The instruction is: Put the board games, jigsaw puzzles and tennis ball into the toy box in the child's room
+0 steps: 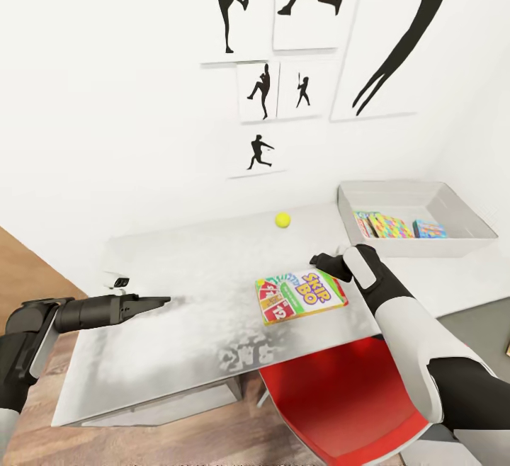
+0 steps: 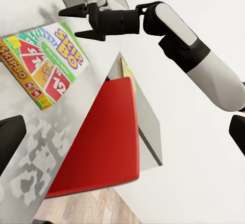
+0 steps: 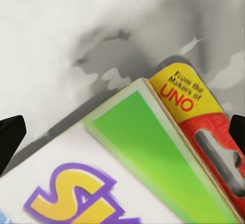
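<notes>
The SKIP-BO board game [image 1: 301, 296] lies flat on the mottled table [image 1: 191, 268] near the middle of its front edge. My right gripper [image 1: 319, 263] hovers open just over the box's far right corner; the right wrist view looks straight down on that corner of the SKIP-BO box [image 3: 153, 157] between spread fingertips [image 3: 10, 137]. My left gripper [image 1: 163, 302] is held low over the table's left part, pointing at the game, open and empty. The yellow tennis ball [image 1: 282, 219] rests near the table's far edge. The pale grey toy box [image 1: 425, 246] stands at the right and holds a bright jigsaw puzzle [image 1: 388, 225] and a blue box [image 1: 429, 229].
A red chair [image 1: 340, 395] is tucked under the table's front edge, below my right arm. A white wall with black athlete silhouettes stands close behind the table. Wood floor shows at the left.
</notes>
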Available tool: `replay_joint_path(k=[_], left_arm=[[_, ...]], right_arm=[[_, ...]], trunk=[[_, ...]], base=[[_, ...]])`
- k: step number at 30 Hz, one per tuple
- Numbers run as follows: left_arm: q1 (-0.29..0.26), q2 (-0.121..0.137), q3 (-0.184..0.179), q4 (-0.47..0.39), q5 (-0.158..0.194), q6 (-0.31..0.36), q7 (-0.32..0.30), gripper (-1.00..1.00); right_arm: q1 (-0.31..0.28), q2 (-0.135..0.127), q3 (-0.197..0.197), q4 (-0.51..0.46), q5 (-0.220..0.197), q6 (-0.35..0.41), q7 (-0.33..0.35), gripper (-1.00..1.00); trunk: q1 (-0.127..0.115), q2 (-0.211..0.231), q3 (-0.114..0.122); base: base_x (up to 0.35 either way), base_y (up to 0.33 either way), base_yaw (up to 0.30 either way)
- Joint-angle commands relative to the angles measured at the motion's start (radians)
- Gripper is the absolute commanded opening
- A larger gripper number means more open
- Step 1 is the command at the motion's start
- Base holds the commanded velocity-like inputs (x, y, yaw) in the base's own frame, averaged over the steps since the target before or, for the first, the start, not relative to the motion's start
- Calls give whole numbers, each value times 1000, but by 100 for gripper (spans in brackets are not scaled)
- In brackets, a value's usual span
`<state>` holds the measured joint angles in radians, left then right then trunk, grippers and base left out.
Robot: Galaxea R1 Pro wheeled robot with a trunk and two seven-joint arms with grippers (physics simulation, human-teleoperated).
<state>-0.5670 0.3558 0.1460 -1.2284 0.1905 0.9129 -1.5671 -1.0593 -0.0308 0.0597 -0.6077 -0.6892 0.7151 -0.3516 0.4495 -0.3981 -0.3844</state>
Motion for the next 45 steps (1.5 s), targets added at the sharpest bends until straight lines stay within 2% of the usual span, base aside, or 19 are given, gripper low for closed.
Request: replay_joint_path(k=[1,17,26,45], left_arm=[[-1,0,0,0,0,11,-4,100],[-1,0,0,0,0,11,-4,100],[-1,0,0,0,0,12,-4,100],[-1,0,0,0,0,12,-4,100]], right_arm=[[-1,-1,6,-1,-10,2,-9,100],[-1,1,7,-1,-8,-1,-9,100],[-1,3,8,-3,-2,1,-7,100],[-1,3,8,-3,0,0,-7,100]], trunk=[[0,-2,-3],[0,-2,-26],[0,-2,-27],[0,-2,-27]], base=[[0,0,0],[-22,21,0],[-139,63,0],[-162,192,0]])
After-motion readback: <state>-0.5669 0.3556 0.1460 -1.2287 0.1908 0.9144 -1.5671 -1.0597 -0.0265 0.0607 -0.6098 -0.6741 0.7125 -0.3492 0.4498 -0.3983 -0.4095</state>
